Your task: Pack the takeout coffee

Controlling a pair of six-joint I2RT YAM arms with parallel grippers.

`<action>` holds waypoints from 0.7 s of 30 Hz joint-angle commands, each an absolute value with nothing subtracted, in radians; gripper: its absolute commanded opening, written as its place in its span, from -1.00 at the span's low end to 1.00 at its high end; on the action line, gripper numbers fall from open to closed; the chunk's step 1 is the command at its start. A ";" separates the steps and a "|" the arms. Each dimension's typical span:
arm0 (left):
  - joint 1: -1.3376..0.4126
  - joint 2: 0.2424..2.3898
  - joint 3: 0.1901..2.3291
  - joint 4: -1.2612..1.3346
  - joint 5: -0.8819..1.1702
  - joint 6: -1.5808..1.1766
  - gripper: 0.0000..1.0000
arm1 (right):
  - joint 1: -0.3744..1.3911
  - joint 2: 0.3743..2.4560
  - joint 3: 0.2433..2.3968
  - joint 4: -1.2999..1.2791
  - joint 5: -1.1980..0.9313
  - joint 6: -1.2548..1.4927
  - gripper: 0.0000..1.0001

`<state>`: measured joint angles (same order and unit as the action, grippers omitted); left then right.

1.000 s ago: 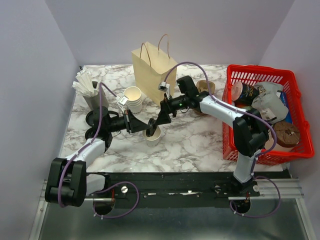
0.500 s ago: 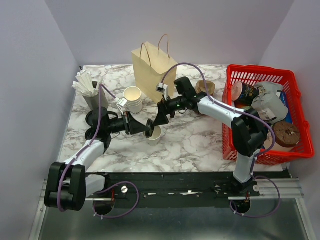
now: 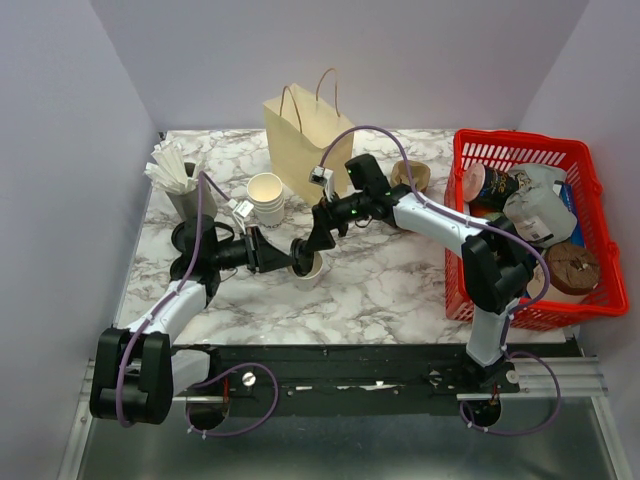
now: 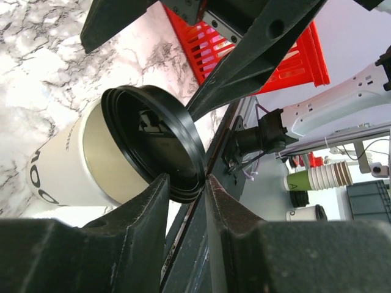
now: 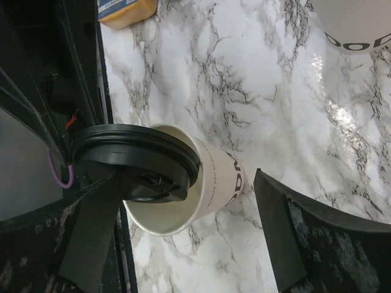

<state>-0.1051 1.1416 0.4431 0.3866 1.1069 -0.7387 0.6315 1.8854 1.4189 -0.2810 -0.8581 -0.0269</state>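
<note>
The takeout coffee is a small white paper cup point(image 3: 310, 269) standing on the marble table in front of the paper bag point(image 3: 303, 135). Its black lid point(image 3: 298, 254) lies tilted across the cup mouth, one side lifted off the rim. My left gripper point(image 3: 288, 258) is opening at the lid's edge. In the left wrist view the lid point(image 4: 153, 140) is at my parted fingertips over the cup point(image 4: 61, 165). My right gripper point(image 3: 318, 240) is open, its jaws on either side of the cup point(image 5: 223, 177) and lid point(image 5: 134, 149), not touching them.
A stack of lidless white cups point(image 3: 266, 196) stands left of the bag. Loose black lids point(image 3: 187, 240) and a holder of white packets point(image 3: 176, 176) are at the far left. A red basket point(image 3: 520, 148) full of items stands on the right, with a brown object point(image 3: 412, 175) beside it.
My left gripper has started to open, the lid still tilted over the cup mouth. My right gripper has barely moved, still open around the cup.
</note>
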 commanded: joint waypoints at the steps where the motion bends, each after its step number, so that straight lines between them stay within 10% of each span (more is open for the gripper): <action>1: -0.092 1.129 0.468 0.344 1.081 -0.690 -0.22 | 0.643 1.908 1.451 -0.276 -0.831 -0.040 0.93; 21: -0.067 1.132 0.558 0.152 1.000 -0.516 -0.10 | 0.650 1.921 1.463 -0.288 -0.819 -0.040 0.93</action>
<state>-0.0731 1.1408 0.5144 0.2245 1.0550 -0.6014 0.6426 1.8938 1.4239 -0.2863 -0.8371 -0.0269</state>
